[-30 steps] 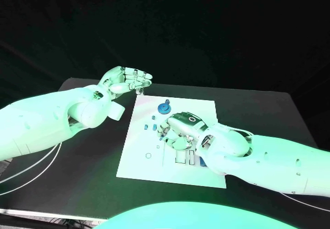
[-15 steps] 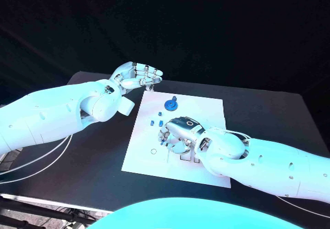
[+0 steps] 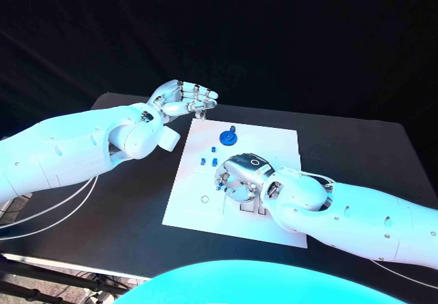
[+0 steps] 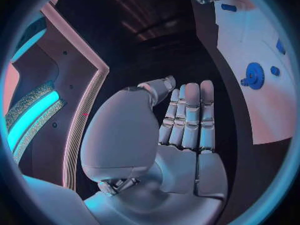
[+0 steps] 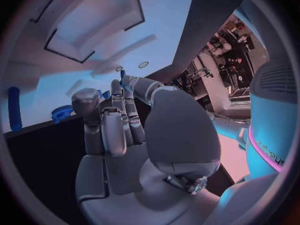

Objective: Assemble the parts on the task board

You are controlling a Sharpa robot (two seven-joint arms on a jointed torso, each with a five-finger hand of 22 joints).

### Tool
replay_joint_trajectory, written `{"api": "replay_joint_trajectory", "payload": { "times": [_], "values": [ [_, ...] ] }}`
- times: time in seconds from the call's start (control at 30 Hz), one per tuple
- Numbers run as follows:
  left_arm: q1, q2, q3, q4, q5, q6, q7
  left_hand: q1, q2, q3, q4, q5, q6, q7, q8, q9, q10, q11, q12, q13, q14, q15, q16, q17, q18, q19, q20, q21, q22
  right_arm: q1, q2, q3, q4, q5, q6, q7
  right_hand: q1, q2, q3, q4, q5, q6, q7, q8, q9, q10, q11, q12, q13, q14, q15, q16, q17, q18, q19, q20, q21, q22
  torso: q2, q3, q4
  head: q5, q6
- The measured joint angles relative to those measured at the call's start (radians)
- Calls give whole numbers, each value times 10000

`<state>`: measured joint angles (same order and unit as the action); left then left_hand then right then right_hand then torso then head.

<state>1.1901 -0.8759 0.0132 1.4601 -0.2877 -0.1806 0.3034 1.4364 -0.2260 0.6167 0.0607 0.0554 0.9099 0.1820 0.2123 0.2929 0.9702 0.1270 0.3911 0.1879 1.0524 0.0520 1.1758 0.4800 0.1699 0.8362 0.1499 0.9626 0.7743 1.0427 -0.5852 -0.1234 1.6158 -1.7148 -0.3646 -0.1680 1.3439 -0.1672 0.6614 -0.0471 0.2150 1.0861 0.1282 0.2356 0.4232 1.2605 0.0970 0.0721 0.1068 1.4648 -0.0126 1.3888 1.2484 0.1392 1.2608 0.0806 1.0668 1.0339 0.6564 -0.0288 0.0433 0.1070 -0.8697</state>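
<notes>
The task board (image 3: 274,147), a white plate, lies at the centre of the black table (image 3: 356,152), its long side running from about seven o'clock up toward one o'clock in the head view. Near the board's far end, at roughly twelve o'clock on the plate, stands a round blue part (image 3: 226,137) shaped like a small wheel or knob; the left wrist view shows the same piece (image 4: 254,75) on the white surface with a small blue peg (image 4: 275,71) just beside it. At about nine o'clock of the board's middle sit two small blue parts (image 3: 208,162) close together, and near the edge toward eight o'clock a small ring-shaped outline (image 3: 204,199) marks the plate. The right hand (image 3: 239,178) rests over the middle of the board with its fingers curled above the surface; a bit of blue shows at the fingertips, in the right wrist view too, where the hand pinches a part. Rectangular recesses (image 5: 94,22) in the board appear in the right wrist view, with nothing visible in them. The left hand (image 3: 185,101) is raised off the board's far corner, at about eleven o'clock from the plate, its fingers (image 4: 191,115) stretched out, only slightly bent, with nothing held.
</notes>
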Motion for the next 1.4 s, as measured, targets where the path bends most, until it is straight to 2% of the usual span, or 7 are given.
{"api": "replay_joint_trajectory", "payload": {
  "times": [0.6,1.4],
  "values": [
    [0,-5,0,-1,-7,10,-31,0,0,0,0,0,0,0,0,-9,1,0,0,0,0,0,0,0,0,0,0,0,-9,-16,196,0,-243,-121,-2,-153,40,40,-3,2,-3,-4,0,42,-1,0,-1,-59,-1,0,0,0,-2,0,0,0,0,10,10,-4,17,7,-18],
    [1,-17,0,-5,-25,23,-63,0,0,-57,2,0,0,0,-1,-7,-72,0,0,-1,0,0,0,-8,0,0,0,-40,-18,-39,293,-6,-323,-136,221,-212,39,38,-5,3,19,16,22,32,33,0,-1,-34,19,0,0,40,29,0,0,0,0,63,-9,-9,0,33,-31]
  ]
}}
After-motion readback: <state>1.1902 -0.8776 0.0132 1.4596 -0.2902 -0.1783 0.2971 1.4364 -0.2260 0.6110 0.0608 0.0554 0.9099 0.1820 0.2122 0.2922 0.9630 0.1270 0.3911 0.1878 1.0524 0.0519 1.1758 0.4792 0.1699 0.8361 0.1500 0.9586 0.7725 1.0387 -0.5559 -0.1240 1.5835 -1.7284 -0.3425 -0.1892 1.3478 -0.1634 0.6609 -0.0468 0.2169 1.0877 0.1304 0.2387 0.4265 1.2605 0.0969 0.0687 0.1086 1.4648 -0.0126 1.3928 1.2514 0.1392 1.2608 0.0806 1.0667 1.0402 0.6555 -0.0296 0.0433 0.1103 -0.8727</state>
